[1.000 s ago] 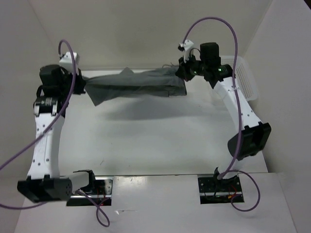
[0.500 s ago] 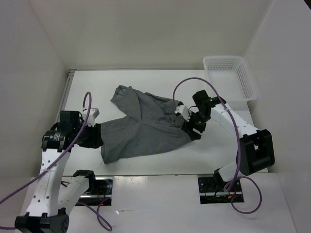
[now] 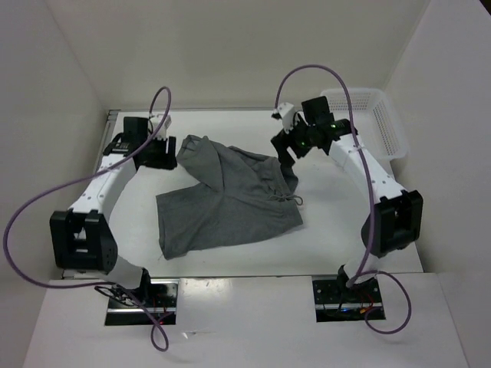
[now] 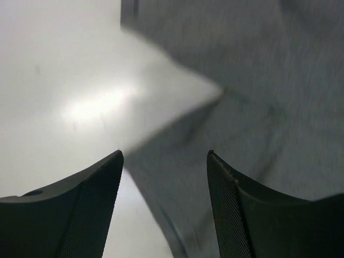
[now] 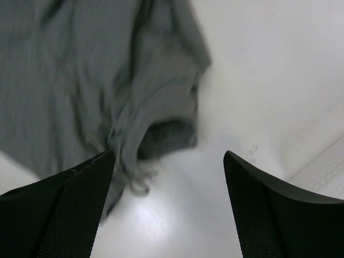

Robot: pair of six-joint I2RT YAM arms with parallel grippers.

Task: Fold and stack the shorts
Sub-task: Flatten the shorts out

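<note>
The grey shorts (image 3: 226, 201) lie spread and rumpled on the white table, with the drawstring (image 3: 288, 198) at their right edge. My left gripper (image 3: 170, 152) hovers open at the shorts' far left corner. In the left wrist view the grey fabric (image 4: 258, 80) lies beneath and beyond the open left gripper (image 4: 164, 156), and nothing is pinched. My right gripper (image 3: 287, 156) stands open over the far right edge of the shorts. The right wrist view shows the right gripper (image 5: 167, 156) over bare table, the shorts (image 5: 107, 70) and drawstring (image 5: 140, 184) to its left.
A white mesh basket (image 3: 387, 123) stands at the far right corner, partly behind the right arm. White walls close in the table at the back and on both sides. Both arm bases sit at the near edge.
One second ago the shorts hung stretched in the air between both shut grippers. They were laid on the table and let go, and both open grippers have moved to the far side.
</note>
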